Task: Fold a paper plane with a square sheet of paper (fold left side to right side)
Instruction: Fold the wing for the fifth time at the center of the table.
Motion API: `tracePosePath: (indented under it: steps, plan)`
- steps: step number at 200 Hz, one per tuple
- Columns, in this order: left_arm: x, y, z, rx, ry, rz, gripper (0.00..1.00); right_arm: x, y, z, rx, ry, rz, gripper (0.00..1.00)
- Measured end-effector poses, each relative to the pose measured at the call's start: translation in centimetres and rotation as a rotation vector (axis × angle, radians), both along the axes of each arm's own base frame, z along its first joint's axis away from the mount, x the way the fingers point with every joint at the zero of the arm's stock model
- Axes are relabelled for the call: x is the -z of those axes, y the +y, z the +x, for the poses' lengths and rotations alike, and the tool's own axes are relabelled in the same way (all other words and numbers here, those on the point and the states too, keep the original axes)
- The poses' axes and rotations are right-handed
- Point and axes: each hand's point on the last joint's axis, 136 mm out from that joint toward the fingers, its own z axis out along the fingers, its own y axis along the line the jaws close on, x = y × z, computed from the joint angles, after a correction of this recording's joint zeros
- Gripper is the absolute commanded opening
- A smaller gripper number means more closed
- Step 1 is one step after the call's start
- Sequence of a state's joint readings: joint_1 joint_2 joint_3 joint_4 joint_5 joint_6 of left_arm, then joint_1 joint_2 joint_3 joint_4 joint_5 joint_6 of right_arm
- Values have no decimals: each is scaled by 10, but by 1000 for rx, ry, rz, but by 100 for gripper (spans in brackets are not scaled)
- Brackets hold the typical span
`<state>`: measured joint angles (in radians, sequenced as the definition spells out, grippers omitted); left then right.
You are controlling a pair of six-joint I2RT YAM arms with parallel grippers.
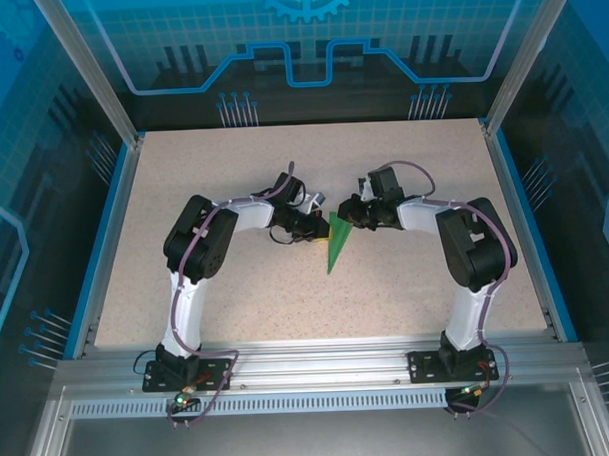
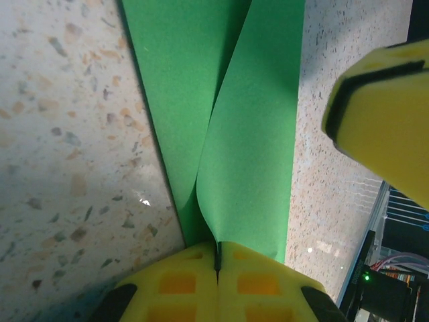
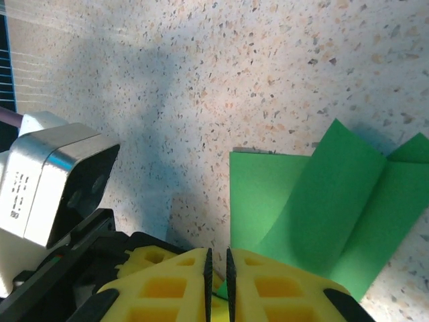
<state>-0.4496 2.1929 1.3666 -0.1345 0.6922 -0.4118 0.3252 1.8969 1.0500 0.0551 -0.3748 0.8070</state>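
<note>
Paper plane (image 1: 336, 245) — one, green, pointed; table (image 1: 232, 170) — one.

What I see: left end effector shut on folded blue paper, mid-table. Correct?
No: the left end effector is shut on a folded green paper, not blue, at the middle of the table; see left wrist view.

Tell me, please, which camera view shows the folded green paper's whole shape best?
The top external view: the green paper shows almost whole, a narrow pointed wedge. The left wrist view gives a close-up of its layers pinched in the left fingers; the right wrist view shows one creased end.
</note>
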Motion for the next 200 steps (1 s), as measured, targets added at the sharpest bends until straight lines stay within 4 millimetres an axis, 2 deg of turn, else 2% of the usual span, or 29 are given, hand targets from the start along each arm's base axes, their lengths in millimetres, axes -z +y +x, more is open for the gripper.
tracePosePath:
  steps: [48,172,200]
  plan:
    - [1,0,0,-1,0,4,3,15,4,-9,-24,50,-24,16]
    - [1,1,0,-2,1,12,3,29,-4,-15,-31,89,-88,16]
    - [1,1,0,-2,1,12,7,30,-4,-15,-30,89,-88,16]
